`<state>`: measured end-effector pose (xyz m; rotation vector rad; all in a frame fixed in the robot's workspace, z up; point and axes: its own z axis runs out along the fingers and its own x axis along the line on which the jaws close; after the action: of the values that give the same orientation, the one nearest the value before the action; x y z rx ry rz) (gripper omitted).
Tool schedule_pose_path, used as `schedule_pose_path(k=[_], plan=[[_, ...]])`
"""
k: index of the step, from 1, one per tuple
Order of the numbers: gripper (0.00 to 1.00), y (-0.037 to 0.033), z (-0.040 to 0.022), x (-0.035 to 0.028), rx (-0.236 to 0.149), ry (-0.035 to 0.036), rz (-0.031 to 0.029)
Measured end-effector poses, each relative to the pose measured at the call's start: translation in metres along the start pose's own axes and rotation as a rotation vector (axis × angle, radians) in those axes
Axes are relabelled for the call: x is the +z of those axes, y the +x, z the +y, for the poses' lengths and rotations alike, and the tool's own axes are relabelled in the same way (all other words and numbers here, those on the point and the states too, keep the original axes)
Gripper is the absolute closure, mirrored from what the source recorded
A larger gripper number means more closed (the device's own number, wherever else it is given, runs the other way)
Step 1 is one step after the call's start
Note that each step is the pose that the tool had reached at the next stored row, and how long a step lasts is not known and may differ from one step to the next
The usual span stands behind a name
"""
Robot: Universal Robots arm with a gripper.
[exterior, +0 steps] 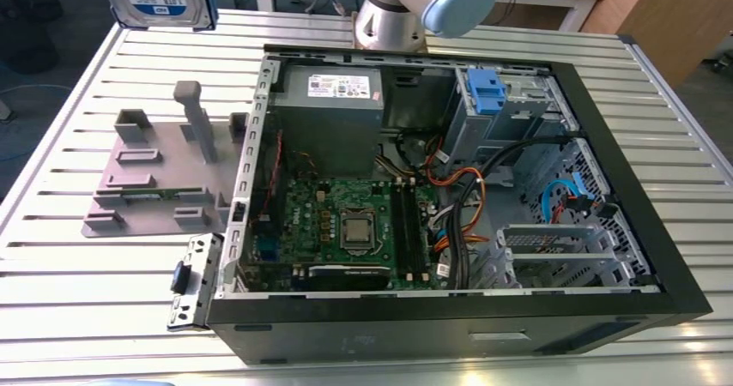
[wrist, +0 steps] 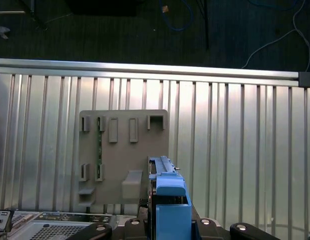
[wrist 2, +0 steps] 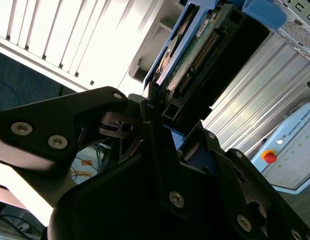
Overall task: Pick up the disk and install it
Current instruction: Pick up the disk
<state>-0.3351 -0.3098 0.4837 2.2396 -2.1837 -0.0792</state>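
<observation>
- The disk (exterior: 154,2) is clamped edge-on in the closed gripper (wrist 2: 167,117).
- It is held above the table's (exterior: 69,266) far edge, exterior view's left, clear of the computer case (exterior: 644,219).

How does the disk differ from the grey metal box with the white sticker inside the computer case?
The disk hangs in the air above the table, clamped in the gripper; the grey box sits mounted inside the open case. The disk carries a blue and white label and a blue bracket; the grey box bears a white sticker and no bracket. Both are rectangular metal parts with a label.
</observation>
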Motion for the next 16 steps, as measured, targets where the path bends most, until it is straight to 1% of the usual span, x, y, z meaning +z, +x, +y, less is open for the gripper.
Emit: schedule_pose_path(k=[16], plan=[[0.63,0.0002,-0.0072,-0.0003,0.0,0.0,0.0002]])
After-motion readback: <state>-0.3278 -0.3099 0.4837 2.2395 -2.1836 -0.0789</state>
